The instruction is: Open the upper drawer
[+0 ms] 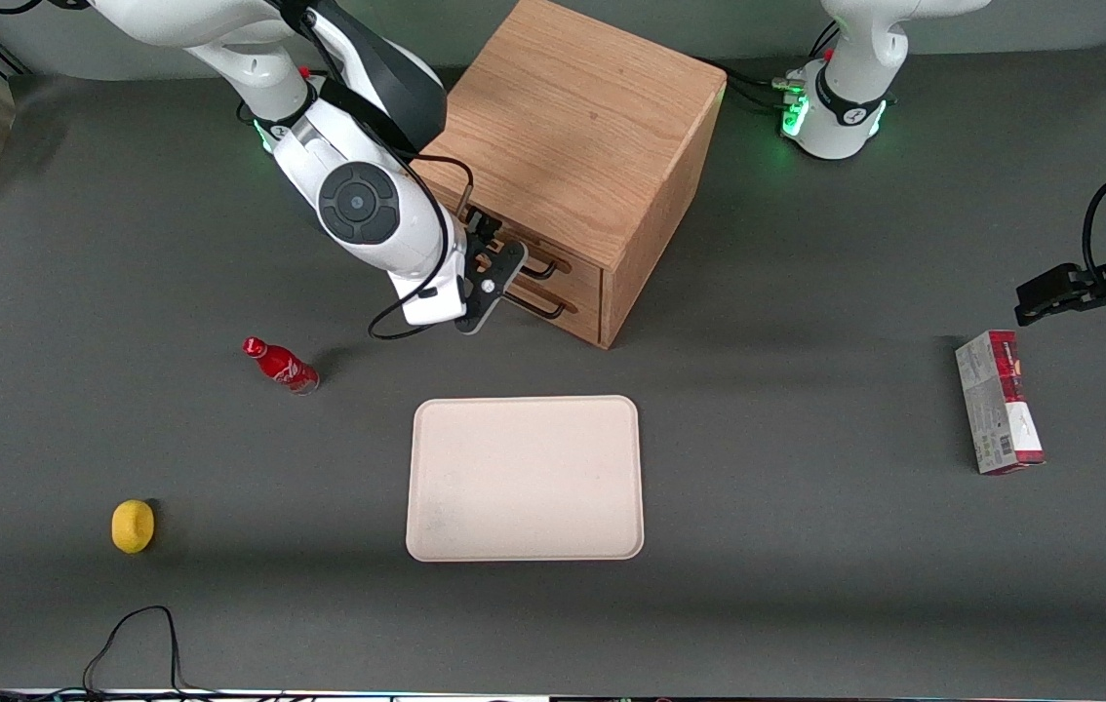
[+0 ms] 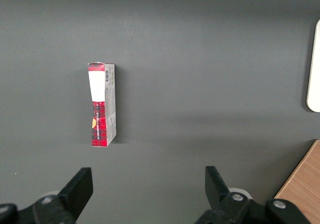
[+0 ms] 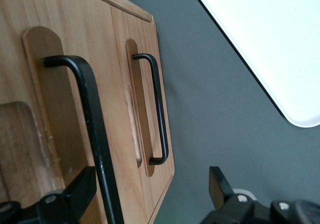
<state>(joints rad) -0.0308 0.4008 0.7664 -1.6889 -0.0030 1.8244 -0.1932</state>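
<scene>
The wooden cabinet (image 1: 572, 127) stands at the back middle of the table, its two drawer fronts turned toward the working arm's end. The upper drawer (image 3: 65, 109) has a long black bar handle (image 3: 92, 119), which also shows in the front view (image 1: 545, 265). The lower drawer's handle (image 3: 157, 109) lies nearer the table top. Both drawer fronts look flush with the cabinet. My right gripper (image 1: 502, 269) is in front of the drawers at the upper handle. It is open (image 3: 147, 194). The upper handle bar runs between the fingers, close to one finger (image 3: 75, 191).
A cream tray (image 1: 524, 478) lies nearer the front camera than the cabinet. A red bottle (image 1: 280, 364) and a yellow round object (image 1: 133, 526) lie toward the working arm's end. A red and white box (image 1: 999, 414) lies toward the parked arm's end.
</scene>
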